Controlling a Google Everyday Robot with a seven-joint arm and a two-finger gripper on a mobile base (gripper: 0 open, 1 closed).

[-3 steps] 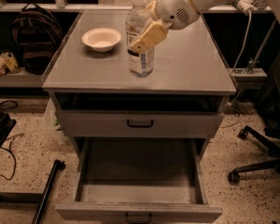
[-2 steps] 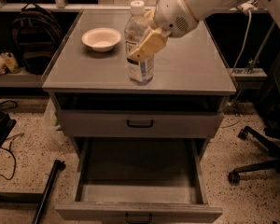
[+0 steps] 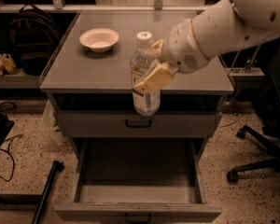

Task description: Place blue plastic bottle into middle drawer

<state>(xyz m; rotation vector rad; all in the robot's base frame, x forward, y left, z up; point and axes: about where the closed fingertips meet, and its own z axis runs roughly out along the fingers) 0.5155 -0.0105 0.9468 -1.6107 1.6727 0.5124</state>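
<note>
The blue plastic bottle (image 3: 144,99), clear with a white cap and a white-and-blue label, hangs upright in the air in front of the cabinet's front edge. My gripper (image 3: 151,68) is shut on the bottle's upper body, with one yellowish finger (image 3: 154,78) across its front. The white arm reaches in from the upper right. The middle drawer (image 3: 137,195) is pulled wide open below, its bare grey floor showing and a dark handle on its front. The bottle is above the drawer's back part, well clear of its floor.
A white bowl (image 3: 99,38) sits on the grey cabinet top (image 3: 84,73) at the back left. A shallower shut drawer front with a black handle (image 3: 138,123) lies just behind the bottle's base. A black office chair base (image 3: 256,153) stands at the right, a backpack (image 3: 30,41) at the left.
The gripper has lifted the bottle off the cabinet top and carried it forward and down, past the front edge. The camera view has not changed.
</note>
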